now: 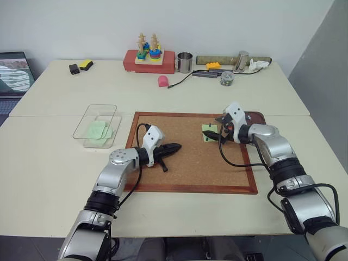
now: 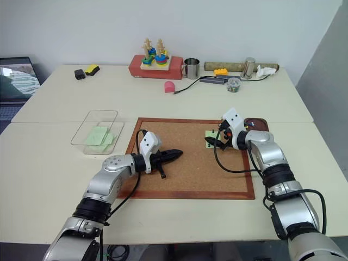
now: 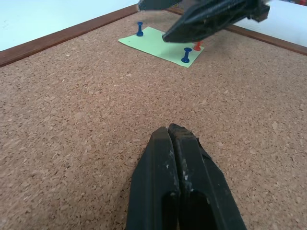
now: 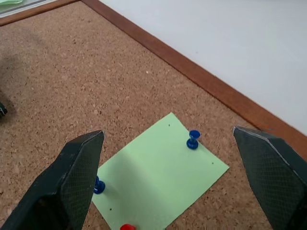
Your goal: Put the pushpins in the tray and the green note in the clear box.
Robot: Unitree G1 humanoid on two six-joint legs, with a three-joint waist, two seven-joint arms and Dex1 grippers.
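Right gripper (image 4: 168, 177) spread wide, hovering just over the green note (image 4: 160, 175), which lies pinned to the cork board (image 1: 190, 163) by pushpins (image 4: 193, 139). Left gripper (image 3: 177, 139) clenched, empty, low over bare cork, note ahead of its tips.

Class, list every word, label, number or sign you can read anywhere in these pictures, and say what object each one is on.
None can be read.
Green note pinned to the cork board: blank, no writing.
Laptop screen: shows a picture, no readable text.
Red box, steel cup and small items at the back of the table: any print too small to read.
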